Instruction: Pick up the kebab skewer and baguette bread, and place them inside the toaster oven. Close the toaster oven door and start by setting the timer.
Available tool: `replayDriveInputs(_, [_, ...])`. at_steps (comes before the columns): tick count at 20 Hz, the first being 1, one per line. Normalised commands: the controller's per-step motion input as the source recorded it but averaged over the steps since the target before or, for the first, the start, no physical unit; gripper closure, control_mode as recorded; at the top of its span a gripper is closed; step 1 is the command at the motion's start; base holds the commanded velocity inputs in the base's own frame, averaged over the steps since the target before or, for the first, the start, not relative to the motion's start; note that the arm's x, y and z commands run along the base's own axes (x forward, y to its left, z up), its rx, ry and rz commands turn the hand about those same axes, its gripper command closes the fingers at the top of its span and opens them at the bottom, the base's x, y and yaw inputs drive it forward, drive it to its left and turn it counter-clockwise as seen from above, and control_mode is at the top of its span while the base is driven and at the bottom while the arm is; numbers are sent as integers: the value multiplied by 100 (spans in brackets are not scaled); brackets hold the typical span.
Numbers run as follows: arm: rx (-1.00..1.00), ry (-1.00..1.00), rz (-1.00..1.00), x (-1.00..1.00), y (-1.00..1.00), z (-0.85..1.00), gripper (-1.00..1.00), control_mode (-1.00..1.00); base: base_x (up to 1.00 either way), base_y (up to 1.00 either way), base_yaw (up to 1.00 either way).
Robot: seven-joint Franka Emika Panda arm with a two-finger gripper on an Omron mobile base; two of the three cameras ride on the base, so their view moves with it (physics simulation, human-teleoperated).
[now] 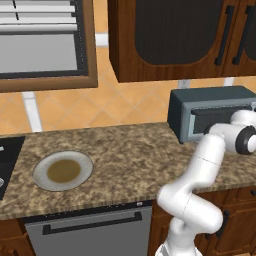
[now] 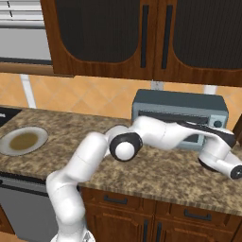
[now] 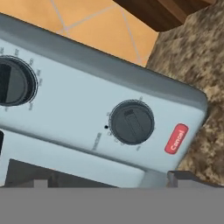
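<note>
Claw [image 3: 109, 181] released before toaster oven [image 2: 179, 106] dial [image 3: 131, 122]; left base view adds plate [image 1: 62, 171].

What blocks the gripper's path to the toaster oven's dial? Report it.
Nothing visible does. In the hand view the round dial sits straight ahead of the open gripper on the toaster oven control panel, with only bare panel between. The red Cancel button lies off to one side.

Toaster oven [image 3: 87, 118] ctrl panel: dark dial [image 3: 131, 122] at ctr, 2nd dial [image 3: 15, 82] at 9 o'clock, red Cancel btn [image 3: 176, 138] at 3 o'clock.
</note>
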Motion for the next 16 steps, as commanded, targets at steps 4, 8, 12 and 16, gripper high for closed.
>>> replayDriveInputs(4, [0, -3, 0, 28, -32, 0, -100, -100, 0, 0, 0])
replayDriveInputs(8, [0, -5, 0, 18, -30, -10, -100, -100, 0, 0, 0])
replayDriveInputs(12, [0, -6, 0, 11, -14, -25, -100, -100, 0, 0, 0])
replayDriveInputs(16, [0, -7, 0, 5, -1, -15, -100, -100, 0, 0, 0])
